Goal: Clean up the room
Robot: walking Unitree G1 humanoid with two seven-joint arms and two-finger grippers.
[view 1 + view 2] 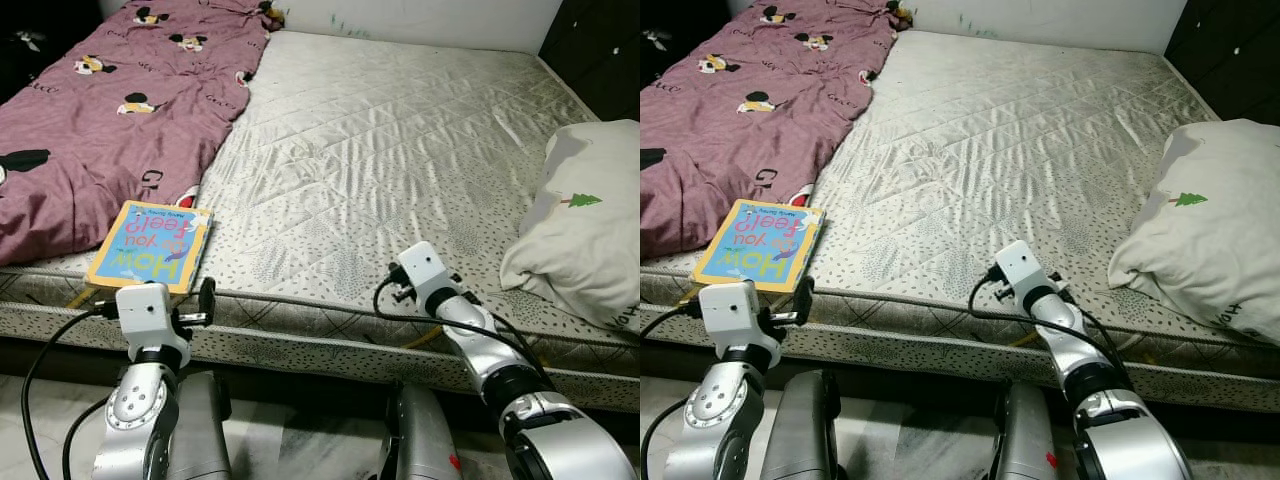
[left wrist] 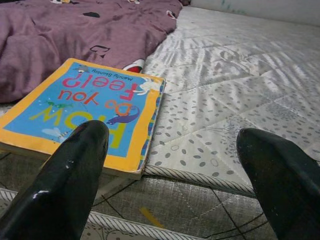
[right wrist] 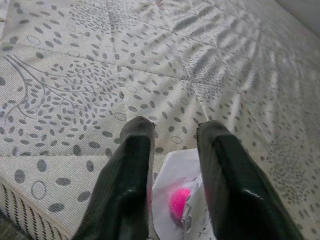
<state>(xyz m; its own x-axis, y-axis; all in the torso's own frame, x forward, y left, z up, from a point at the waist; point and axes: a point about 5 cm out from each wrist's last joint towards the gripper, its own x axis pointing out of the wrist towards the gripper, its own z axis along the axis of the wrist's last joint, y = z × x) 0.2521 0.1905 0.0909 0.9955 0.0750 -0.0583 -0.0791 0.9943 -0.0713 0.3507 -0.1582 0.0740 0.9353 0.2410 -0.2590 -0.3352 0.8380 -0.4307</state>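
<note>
A yellow-and-blue picture book (image 2: 85,110) lies at the mattress's near left corner (image 1: 150,245), partly on the edge of the maroon blanket (image 1: 100,110). My left gripper (image 2: 172,135) is open and low in front of the mattress edge, with one finger in line with the book and the other to its right. My right gripper (image 3: 175,125) hovers over the mattress's near edge, open above a white wrapper (image 3: 172,170) with a pink spot on it. Its wrist (image 1: 422,270) hides the fingers in the head views.
The bare quilted mattress (image 1: 400,130) spreads across the middle. A white pillow (image 1: 590,220) with a small green tree print lies at the right edge. A dark cabinet (image 1: 600,50) stands at the far right. Pale floor (image 1: 290,440) shows below the bed.
</note>
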